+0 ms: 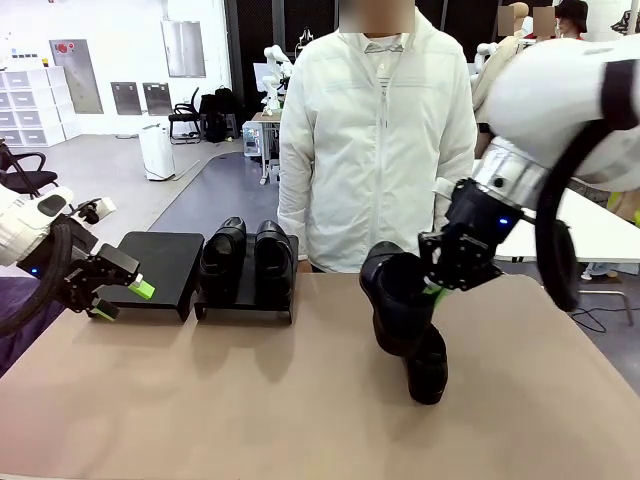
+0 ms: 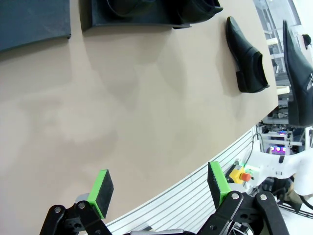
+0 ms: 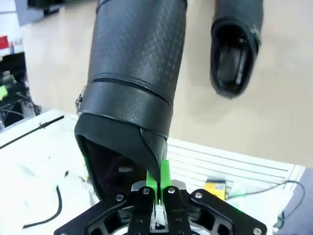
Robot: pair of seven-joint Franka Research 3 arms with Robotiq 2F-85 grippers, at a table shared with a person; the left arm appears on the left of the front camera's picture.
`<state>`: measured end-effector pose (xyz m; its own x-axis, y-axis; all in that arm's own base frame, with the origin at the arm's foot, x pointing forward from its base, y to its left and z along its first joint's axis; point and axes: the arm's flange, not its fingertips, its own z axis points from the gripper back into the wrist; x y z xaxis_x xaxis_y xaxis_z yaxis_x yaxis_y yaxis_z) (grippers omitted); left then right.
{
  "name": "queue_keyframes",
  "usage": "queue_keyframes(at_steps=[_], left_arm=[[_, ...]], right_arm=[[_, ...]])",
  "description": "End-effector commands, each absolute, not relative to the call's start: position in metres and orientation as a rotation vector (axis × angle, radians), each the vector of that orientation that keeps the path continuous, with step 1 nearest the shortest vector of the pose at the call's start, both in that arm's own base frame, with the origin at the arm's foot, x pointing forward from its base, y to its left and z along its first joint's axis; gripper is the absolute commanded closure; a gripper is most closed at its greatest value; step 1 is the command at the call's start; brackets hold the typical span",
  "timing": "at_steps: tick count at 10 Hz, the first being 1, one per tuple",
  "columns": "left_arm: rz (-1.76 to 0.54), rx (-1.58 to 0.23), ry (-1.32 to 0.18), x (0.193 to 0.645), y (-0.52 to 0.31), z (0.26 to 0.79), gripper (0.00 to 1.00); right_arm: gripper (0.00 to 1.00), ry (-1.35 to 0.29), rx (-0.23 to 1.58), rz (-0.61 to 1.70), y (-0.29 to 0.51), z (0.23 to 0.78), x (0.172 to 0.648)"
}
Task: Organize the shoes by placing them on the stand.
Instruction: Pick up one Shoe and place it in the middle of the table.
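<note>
Right claw (image 1: 436, 291) is clenching a glossy black leather slip-on shoe (image 1: 392, 295) by its collar — left claw (image 1: 123, 301) is hanging released at the near left.

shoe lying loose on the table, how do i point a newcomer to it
Go to the tan table, right half, near the person. There the right gripper holds one black shoe up; the loose shoe lies on the tabletop below it. It alone is neither gripped nor set on the stand.
</note>
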<state>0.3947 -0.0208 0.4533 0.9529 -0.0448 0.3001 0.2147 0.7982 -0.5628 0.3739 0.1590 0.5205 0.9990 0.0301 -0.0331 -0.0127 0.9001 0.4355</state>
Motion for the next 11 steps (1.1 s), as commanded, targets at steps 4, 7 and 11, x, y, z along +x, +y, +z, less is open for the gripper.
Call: queue_keyframes(at_steps=[4,7,11], left_arm=[[-0.139,-0.632,-0.275,0.394,-0.019,0.454,0.00],[-0.139,-0.632,-0.275,0.394,-0.019,0.454,0.00],[-0.139,-0.632,-0.275,0.394,-0.019,0.454,0.00]], right_arm=[[1.00,0.047,0.467,0.038,0.149,0.512,0.358],[1.00,0.084,0.409,0.093,0.214,0.470,0.323],[1.00,0.128,0.359,0.177,0.335,0.428,0.291]])
